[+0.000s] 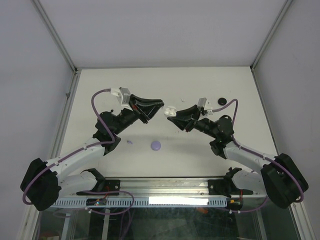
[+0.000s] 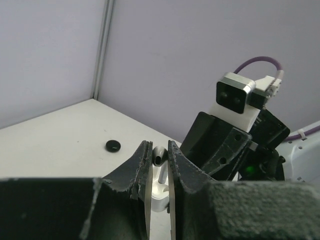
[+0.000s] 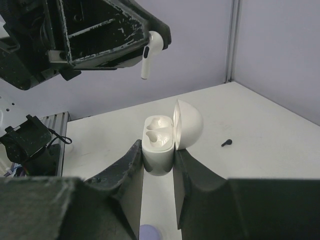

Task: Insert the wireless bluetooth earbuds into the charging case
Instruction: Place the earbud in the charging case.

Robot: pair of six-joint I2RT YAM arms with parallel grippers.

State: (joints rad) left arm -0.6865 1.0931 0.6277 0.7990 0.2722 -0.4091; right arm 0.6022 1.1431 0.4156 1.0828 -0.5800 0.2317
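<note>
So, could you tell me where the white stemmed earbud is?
The white stemmed earbud hangs from the left gripper, upper centre of the right wrist view, above the open white charging case in the right gripper.

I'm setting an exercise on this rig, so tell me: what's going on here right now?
The left gripper is pinching a white earbud and holding it in the air just above a white charging case. The right gripper grips that case by its base, with the lid flipped open. Both sockets look empty, so the earbud is not yet in. A lavender case, a black case and a black earbud lie on the table.
</note>
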